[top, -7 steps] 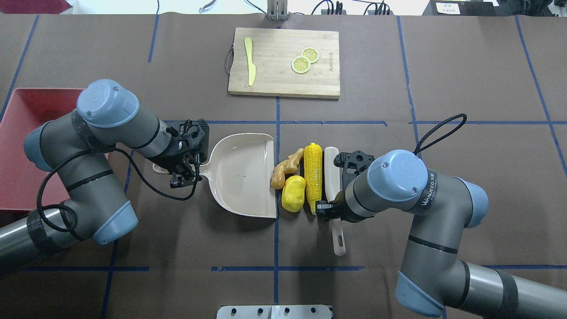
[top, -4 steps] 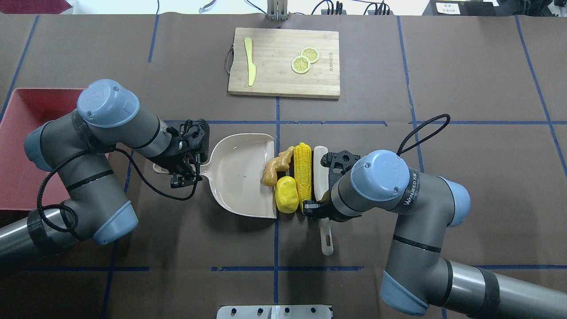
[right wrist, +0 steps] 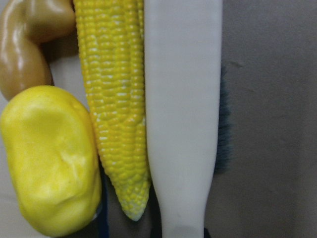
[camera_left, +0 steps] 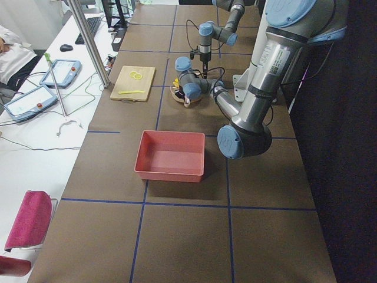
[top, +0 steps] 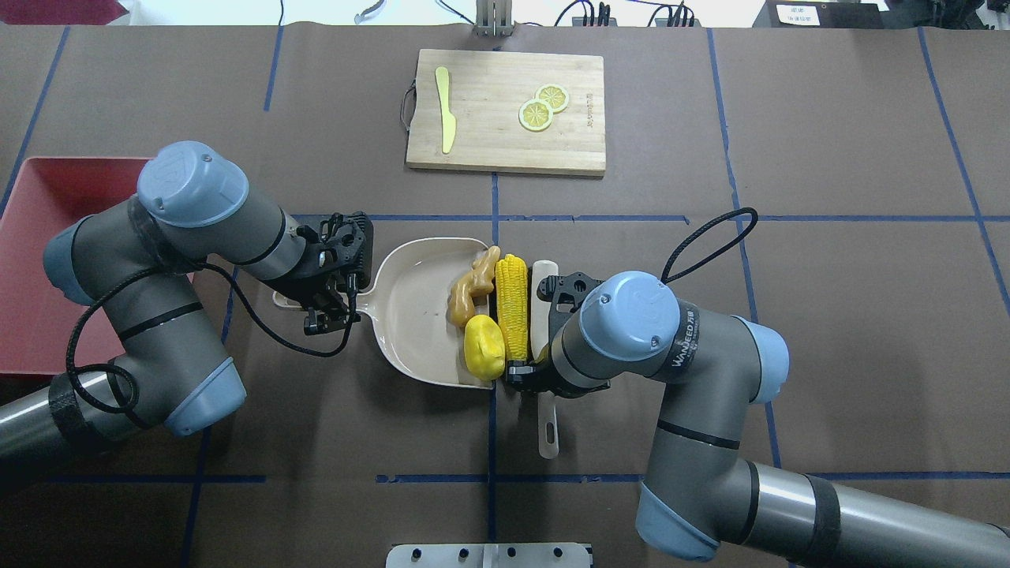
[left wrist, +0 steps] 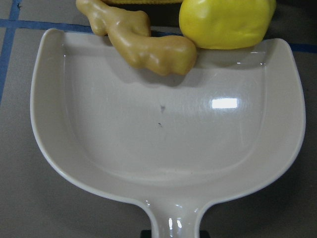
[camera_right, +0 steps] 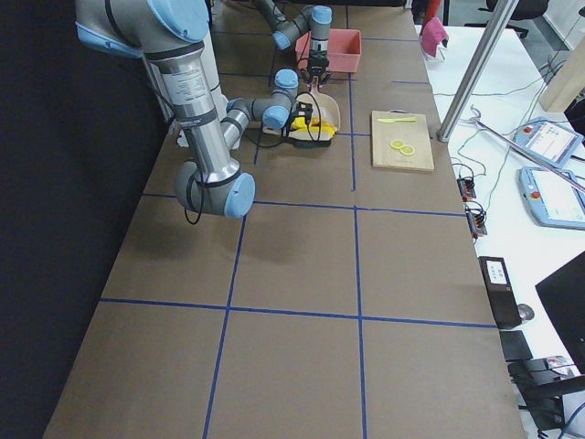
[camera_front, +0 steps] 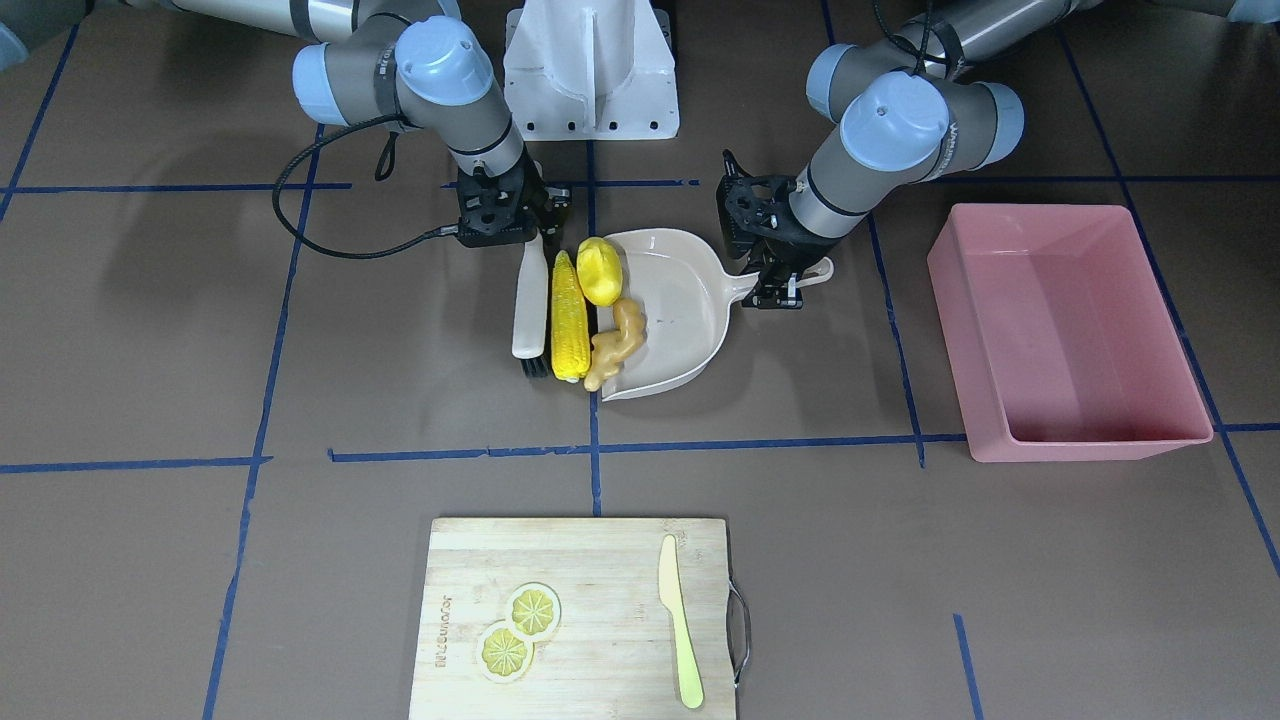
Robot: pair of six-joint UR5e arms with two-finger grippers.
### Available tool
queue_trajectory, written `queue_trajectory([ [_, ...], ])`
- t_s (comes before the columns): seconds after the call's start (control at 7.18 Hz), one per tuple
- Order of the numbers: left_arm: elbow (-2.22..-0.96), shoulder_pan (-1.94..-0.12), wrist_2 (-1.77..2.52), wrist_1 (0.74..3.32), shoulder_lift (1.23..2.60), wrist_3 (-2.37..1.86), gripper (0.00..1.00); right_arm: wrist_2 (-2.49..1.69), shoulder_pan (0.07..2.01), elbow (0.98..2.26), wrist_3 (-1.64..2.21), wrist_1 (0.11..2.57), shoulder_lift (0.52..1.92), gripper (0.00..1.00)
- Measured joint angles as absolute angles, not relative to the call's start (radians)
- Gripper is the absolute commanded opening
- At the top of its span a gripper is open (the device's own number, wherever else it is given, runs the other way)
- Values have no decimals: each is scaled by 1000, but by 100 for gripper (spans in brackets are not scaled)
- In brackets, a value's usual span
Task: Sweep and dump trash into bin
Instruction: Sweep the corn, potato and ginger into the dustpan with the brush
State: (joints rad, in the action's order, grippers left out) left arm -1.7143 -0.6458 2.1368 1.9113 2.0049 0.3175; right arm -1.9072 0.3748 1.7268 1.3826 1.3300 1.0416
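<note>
My left gripper [top: 331, 304] is shut on the handle of the beige dustpan [top: 410, 315], which rests flat on the table. My right gripper [top: 530, 375] is shut on the handle of a white brush [top: 540, 304] and holds it against the yellow corn cob [top: 513, 306]. The corn lies at the pan's mouth. The tan ginger root [top: 467, 288] lies inside the pan's lip. The yellow oval lump [top: 484, 345] straddles the lip. The pink bin [camera_front: 1090, 440] stands empty beyond the pan's handle end, partly hidden by my left arm in the overhead view.
A wooden cutting board [top: 505, 150] at the far side holds two lemon slices [top: 543, 106] and a pale yellow knife [top: 446, 118]. The robot's base [camera_front: 590, 70] stands at the near edge. Blue tape lines cross the brown table cover.
My right arm has moved left with the brush, pushing the corn, lump and ginger toward the dustpan; the ginger is now inside the lip. My left arm and the pan have not moved.
</note>
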Motion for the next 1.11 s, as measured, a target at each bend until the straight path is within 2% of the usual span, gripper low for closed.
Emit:
queue_trajectory([
  [1.11, -1719, -646, 2138, 1910, 2005, 318, 1, -1847, 339, 1636, 1390, 1331, 919, 0],
])
